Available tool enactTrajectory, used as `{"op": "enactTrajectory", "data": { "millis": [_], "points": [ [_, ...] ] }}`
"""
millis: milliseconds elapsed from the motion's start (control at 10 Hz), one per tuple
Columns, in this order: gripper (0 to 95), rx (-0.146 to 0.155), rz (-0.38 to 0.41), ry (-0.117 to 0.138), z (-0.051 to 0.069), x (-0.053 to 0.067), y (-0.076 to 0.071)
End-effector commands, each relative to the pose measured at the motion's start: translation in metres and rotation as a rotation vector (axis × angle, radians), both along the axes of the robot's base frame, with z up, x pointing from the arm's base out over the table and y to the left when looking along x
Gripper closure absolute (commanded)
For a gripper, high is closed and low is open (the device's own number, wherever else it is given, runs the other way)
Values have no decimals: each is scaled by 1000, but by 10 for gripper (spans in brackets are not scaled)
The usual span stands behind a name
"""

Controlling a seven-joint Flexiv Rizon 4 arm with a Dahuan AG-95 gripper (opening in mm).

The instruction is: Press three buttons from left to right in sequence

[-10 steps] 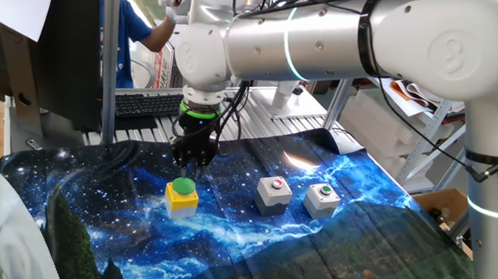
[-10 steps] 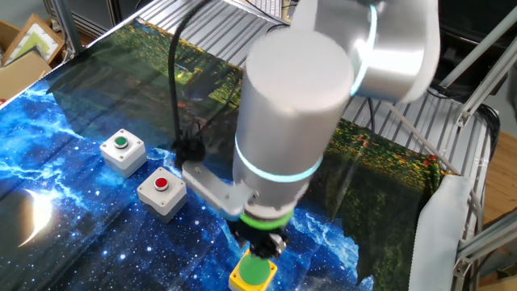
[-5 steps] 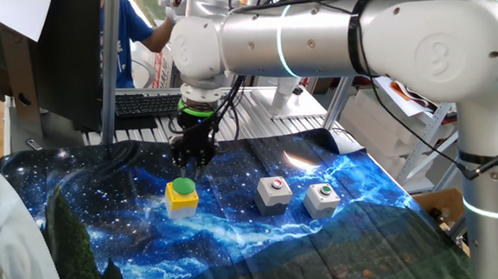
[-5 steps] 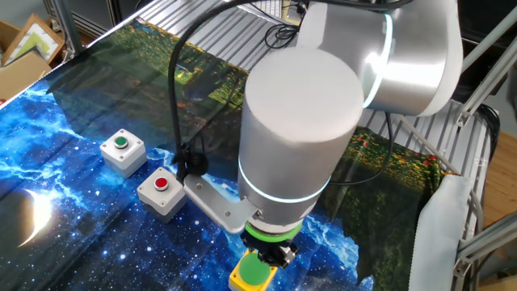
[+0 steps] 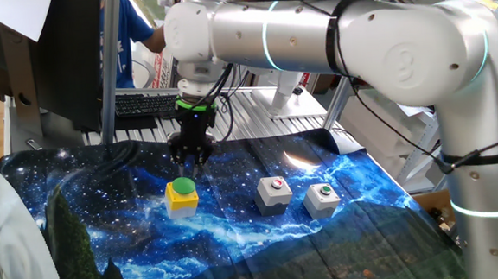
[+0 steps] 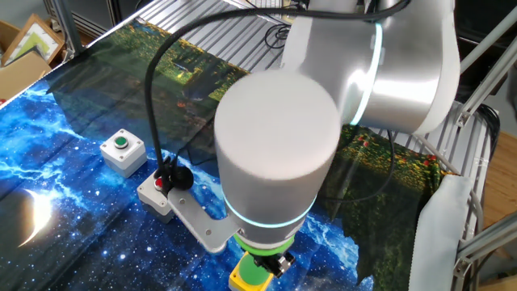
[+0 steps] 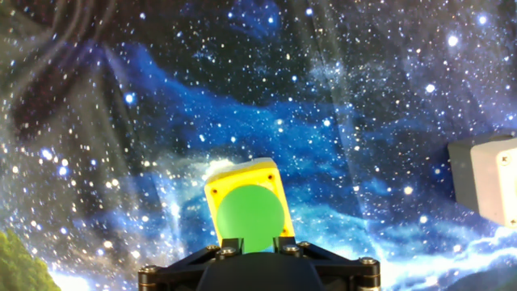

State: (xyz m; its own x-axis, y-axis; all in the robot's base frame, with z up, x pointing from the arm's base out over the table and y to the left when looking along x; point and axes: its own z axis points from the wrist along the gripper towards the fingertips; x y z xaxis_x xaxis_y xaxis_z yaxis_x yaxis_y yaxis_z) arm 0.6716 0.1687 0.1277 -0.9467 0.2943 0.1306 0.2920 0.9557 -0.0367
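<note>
The yellow box with the big green dome cap (image 5: 181, 195) sits leftmost on the starry cloth; it also shows in the other fixed view (image 6: 249, 276) and in the hand view (image 7: 246, 212). The grey box with the small red button (image 5: 275, 192) stands in the middle, partly hidden by a cable in the other fixed view (image 6: 152, 194). The grey box with the small green button (image 5: 323, 198) is rightmost (image 6: 122, 149). My gripper (image 5: 187, 165) hangs just above the green dome (image 6: 271, 263). In the hand view the gripper (image 7: 258, 242) shows a narrow gap with green between the fingertips.
The blue starry cloth (image 5: 108, 235) covers the table. A grey box's edge (image 7: 485, 186) shows at the right of the hand view. A keyboard (image 5: 147, 102) and metal racking lie behind the cloth. The big white arm (image 6: 279, 153) hides much of the other fixed view.
The arm's upper links have shifted a little and the hand has moved slightly sideways. The gripper stays over the yellow box's green dome.
</note>
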Motion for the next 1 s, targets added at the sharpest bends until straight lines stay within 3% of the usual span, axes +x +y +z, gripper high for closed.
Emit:
{"op": "enactTrajectory", "data": {
  "millis": [100,600,1000],
  "points": [
    [760,-3,-27,-11,0,-6,-2],
    [760,49,-27,24,0,-6,-2],
    [760,74,-10,30,0,-6,-2]
  ]
}}
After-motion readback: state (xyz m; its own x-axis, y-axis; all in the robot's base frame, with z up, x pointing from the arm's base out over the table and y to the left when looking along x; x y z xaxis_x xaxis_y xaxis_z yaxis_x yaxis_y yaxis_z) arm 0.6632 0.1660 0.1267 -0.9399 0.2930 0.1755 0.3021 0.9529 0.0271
